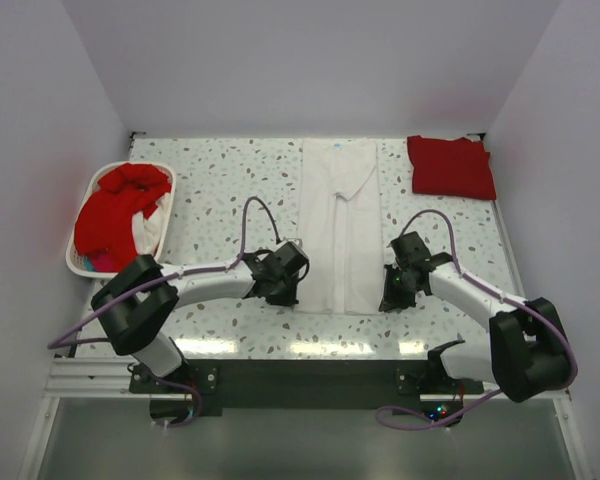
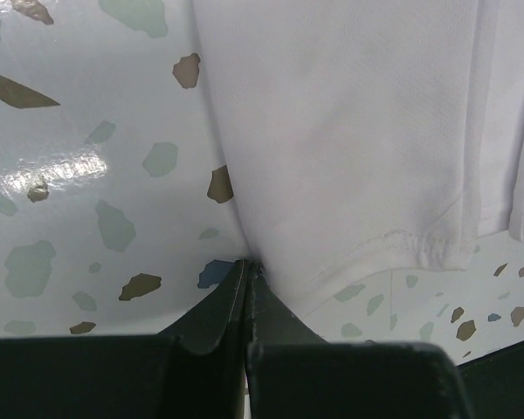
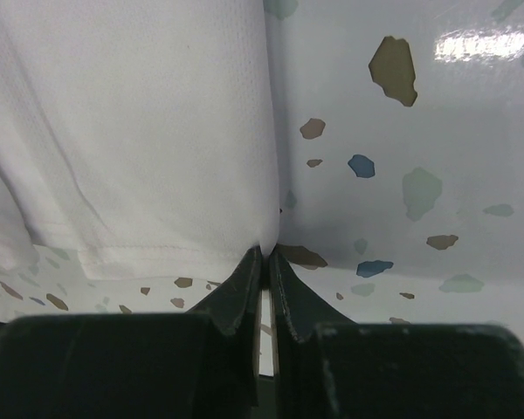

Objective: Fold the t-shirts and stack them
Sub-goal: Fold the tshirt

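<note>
- The white t-shirt point(image 1: 342, 225) lies in a long strip mid-desk point(image 1: 220, 190), hem nearest.
- The left tool point(image 2: 247, 269) and right tool point(image 3: 266, 255) each pinch a near hem corner, jaws closed on cloth.
- Light, limp fabric likely sags; corners suit gripping.

Pretty sure I'm in a lab test booth: bare white walls point(image 1: 310, 60) box in the speckled table point(image 1: 220, 180) under my left gripper point(image 2: 247, 267), metal mounting rail point(image 1: 90, 378) and loose cables point(image 1: 244, 232) at the table's near edge.
</note>
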Available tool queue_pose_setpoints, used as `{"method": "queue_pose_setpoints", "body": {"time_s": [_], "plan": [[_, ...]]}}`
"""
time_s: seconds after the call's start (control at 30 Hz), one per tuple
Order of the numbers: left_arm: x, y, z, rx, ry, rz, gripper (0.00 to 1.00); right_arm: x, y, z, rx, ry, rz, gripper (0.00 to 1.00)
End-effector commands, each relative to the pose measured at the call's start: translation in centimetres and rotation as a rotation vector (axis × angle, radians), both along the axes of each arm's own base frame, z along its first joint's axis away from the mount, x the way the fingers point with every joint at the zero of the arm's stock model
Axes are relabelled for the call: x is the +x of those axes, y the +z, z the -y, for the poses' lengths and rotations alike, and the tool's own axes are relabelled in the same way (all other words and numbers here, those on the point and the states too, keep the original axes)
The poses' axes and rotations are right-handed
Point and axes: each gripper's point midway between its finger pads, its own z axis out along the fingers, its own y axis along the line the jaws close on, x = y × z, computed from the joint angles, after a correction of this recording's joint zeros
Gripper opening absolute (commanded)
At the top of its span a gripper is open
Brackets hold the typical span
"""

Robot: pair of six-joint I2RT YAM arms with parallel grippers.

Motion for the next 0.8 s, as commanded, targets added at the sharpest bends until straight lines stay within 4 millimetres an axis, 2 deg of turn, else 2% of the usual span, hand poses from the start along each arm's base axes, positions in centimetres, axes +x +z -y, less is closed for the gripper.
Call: {"method": "queue_pose_setpoints", "body": {"time_s": [0.0, 0.1, 0.17, 0.2, 0.23, 0.27, 0.37, 0.67, 0.77], "plan": [[-0.4, 1.3, 0.4, -0.040, 0.024, 0.007, 0.00, -0.8, -0.2, 0.2, 0.000, 0.008, -0.011, 0.06], [0.0, 2.6, -0.7, -0.042, 0.071, 0.060, 0.02, -0.7, -0.1, 0.2, 0.000, 0.007, -0.002, 0.06], [0.2, 3.2, -1.1, -0.038, 0.081, 0.084, 0.14, -0.8, 0.0, 0.2, 0.001, 0.009, -0.003, 0.06], [0.3, 3.8, -1.0, -0.052, 0.078, 0.095, 0.26, -0.8, 0.0, 0.2, 0.003, 0.009, -0.003, 0.06], [0.4, 4.1, -0.8, -0.059, 0.078, 0.100, 0.33, -0.8, 0.0, 0.2, 0.002, 0.009, -0.001, 0.06], [0.5, 4.4, -0.6, -0.067, 0.073, 0.101, 0.44, -0.8, 0.0, 0.2, 0.003, 0.009, -0.003, 0.06], [0.5, 4.6, 0.1, -0.064, 0.053, 0.098, 0.55, -0.8, 0.0, 0.2, 0.004, 0.008, 0.001, 0.06], [0.2, 2.7, 1.2, -0.003, 0.011, 0.063, 0.57, -0.8, 0.1, 0.1, 0.010, 0.012, 0.002, 0.06], [0.3, 1.8, 1.1, 0.034, 0.011, 0.057, 0.52, -0.8, 0.1, 0.0, 0.011, 0.014, 0.002, 0.06]]}}
